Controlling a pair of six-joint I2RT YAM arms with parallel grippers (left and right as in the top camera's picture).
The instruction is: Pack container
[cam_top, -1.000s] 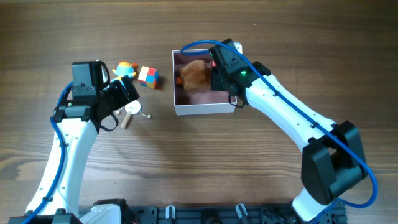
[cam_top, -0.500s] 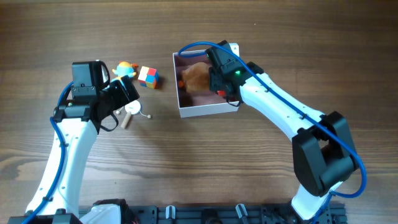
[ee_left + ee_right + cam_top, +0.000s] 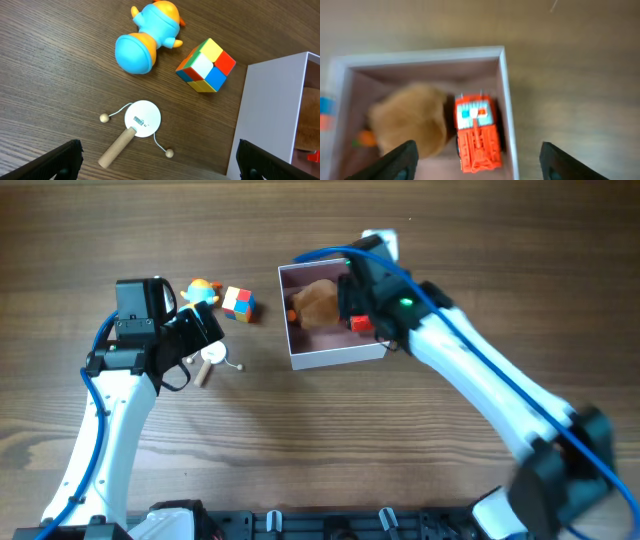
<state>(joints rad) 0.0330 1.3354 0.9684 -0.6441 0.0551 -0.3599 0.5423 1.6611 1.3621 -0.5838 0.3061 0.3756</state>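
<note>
The container [image 3: 336,358] is a square white-walled box with a pink floor, right of centre on the table. Inside it lie a brown plush [image 3: 318,302] and an orange toy truck [image 3: 361,323]. My right gripper [image 3: 366,292] hangs above the box's right side, blurred. In the right wrist view the right gripper [image 3: 480,165] is open, with the truck [image 3: 477,135] lying free below it against the box's right wall [image 3: 506,100], beside the plush [image 3: 412,125]. My left gripper [image 3: 159,160] is open above the bare table, holding nothing.
Left of the box lie a blue and orange toy figure [image 3: 202,291], a colour cube [image 3: 238,303] and a small white hand drum with a wooden handle [image 3: 210,362]. The left wrist view shows the drum [image 3: 135,127] just ahead of the fingers and the box wall [image 3: 270,110] at right.
My right gripper has opened wider and pulled up and right, leaving the orange truck in the box. The box shifted slightly. The left arm has not moved.
</note>
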